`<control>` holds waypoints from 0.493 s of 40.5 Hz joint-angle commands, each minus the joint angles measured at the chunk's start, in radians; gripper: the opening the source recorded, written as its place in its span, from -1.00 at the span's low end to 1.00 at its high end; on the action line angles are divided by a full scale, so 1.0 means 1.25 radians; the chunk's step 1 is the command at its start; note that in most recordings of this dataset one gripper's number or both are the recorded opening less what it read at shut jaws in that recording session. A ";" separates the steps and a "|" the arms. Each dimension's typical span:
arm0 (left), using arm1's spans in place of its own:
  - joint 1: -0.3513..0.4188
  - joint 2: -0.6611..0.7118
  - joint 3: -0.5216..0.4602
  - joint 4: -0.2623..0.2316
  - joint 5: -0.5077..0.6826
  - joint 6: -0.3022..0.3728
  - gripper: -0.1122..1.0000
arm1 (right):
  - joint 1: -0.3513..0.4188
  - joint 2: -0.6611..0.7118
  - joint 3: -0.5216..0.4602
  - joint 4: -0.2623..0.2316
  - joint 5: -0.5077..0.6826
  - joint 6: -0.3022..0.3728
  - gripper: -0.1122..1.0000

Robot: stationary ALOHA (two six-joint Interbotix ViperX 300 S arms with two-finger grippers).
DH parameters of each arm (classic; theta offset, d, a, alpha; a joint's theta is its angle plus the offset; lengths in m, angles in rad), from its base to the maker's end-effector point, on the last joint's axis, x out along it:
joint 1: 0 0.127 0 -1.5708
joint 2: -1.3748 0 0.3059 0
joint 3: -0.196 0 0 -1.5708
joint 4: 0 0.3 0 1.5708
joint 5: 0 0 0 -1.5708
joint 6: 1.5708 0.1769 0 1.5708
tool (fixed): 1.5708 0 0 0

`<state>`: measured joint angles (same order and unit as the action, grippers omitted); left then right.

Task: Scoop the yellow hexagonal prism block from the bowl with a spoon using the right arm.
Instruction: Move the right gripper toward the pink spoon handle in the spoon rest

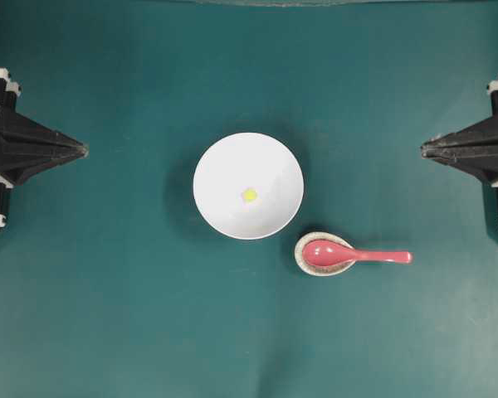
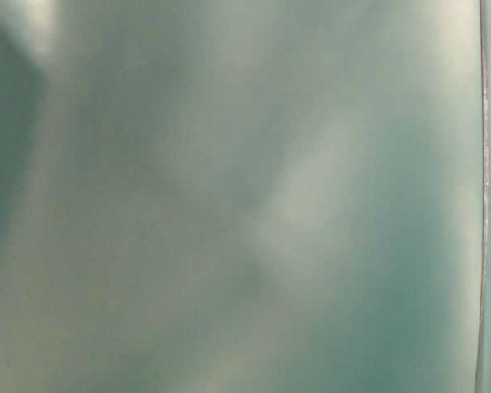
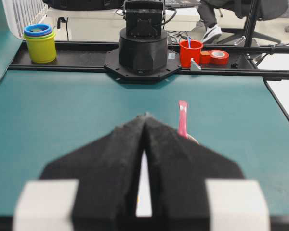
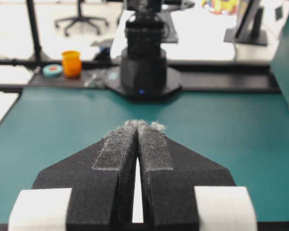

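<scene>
Task not begun; both grippers, left [image 1: 83, 150] and right [image 1: 425, 149], pinched closed, empty; next, right opens, reaches spoon [image 1: 357, 254] handle; block [image 1: 249, 195] waits in bowl [image 1: 224, 162].

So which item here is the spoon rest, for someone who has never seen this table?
Find the large white bowl at the middle of the green table. Just off its lower-right edge sits the spoon rest, a small speckled oval dish. It alone cradles the scoop of the pink spoon.
</scene>
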<state>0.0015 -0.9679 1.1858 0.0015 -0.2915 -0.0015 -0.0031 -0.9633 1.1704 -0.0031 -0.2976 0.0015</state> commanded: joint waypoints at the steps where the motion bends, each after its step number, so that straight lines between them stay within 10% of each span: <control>1: 0.001 0.006 -0.021 0.004 0.039 -0.002 -0.82 | 0.001 0.011 -0.013 0.004 0.002 0.007 -0.83; 20: 0.016 0.005 -0.022 0.004 0.055 -0.004 -0.82 | 0.001 0.009 -0.022 0.005 0.032 0.018 -0.82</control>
<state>0.0138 -0.9664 1.1842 0.0046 -0.2163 -0.0046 -0.0031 -0.9572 1.1689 0.0000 -0.2592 0.0230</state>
